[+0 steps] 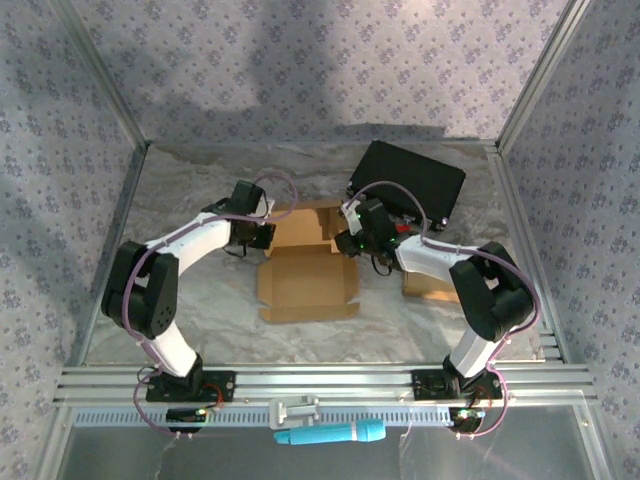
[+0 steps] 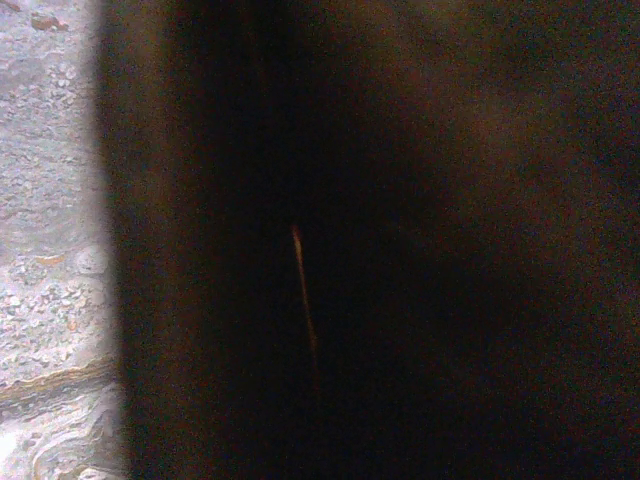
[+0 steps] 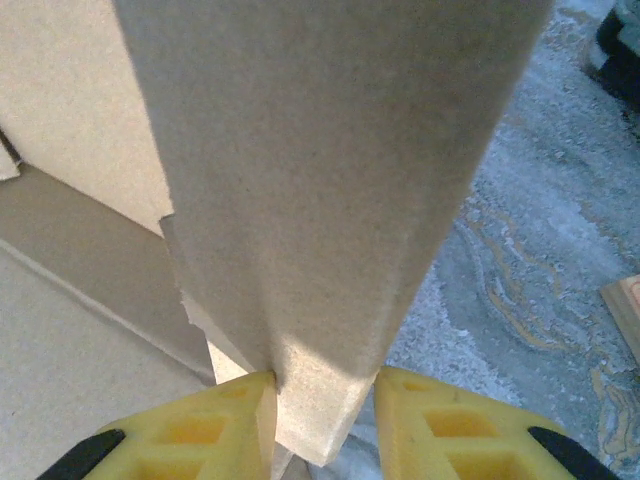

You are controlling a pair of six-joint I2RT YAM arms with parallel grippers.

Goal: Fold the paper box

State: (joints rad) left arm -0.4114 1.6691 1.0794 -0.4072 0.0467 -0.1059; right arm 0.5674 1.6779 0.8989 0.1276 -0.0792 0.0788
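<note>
Both arms reach inward over the middle of the table.

The left arm bends at the elbow and its left gripper [image 1: 262, 234] points to the right, with jaws closed. The right gripper [image 3: 325, 420] points to the left; its yellow fingers [image 3: 215, 425] stand on both sides of a cardboard flap [image 3: 320, 200], not yet closed on it.

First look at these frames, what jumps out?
The flat cardboard box mid-table, both arms converging on it. The right gripper has its yellow fingers around a raised flap; the left gripper sits at the box's left edge. A black case lies at the back right.
</note>
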